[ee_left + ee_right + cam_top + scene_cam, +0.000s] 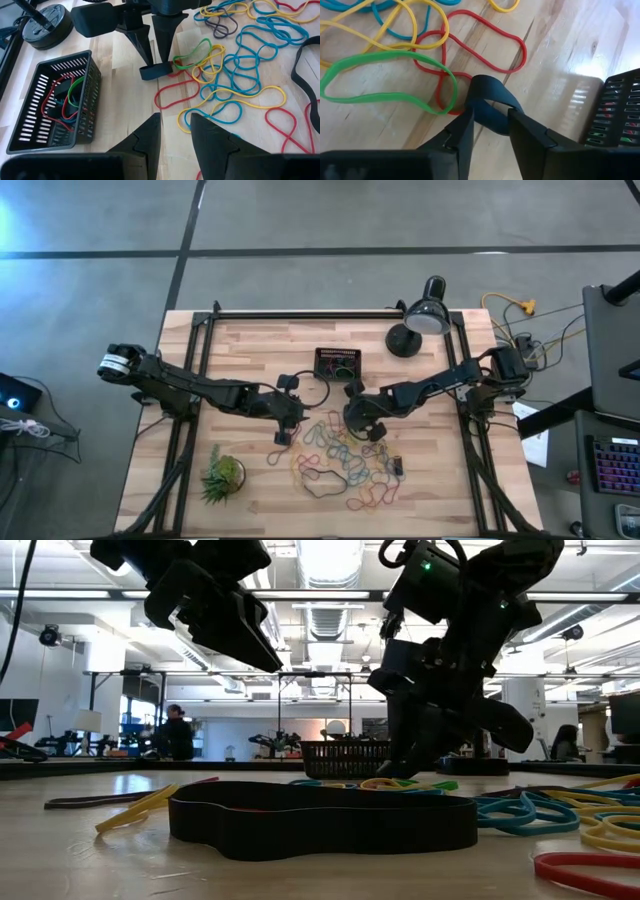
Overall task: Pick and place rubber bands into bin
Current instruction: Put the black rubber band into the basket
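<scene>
Premises: an industrial-style robotics laboratory or open workshop hall. The light butcher-block wooden tabletop [260, 480] sits on a black metal frame [300, 313] and stands on a grey polished concrete floor [90, 290] marked with dark tape lines. Beside the table, on the right arm's side, yellow and black cables [520, 315] trail toward a keyboard with lit keys [612, 465]. The low view shows an exposed ceiling with silver ventilation ducts [325, 615] and long strip lights [50, 594], rows of dark workbenches loaded with equipment [110, 745], and a seated person in dark clothing [178, 735] well behind the table.
</scene>
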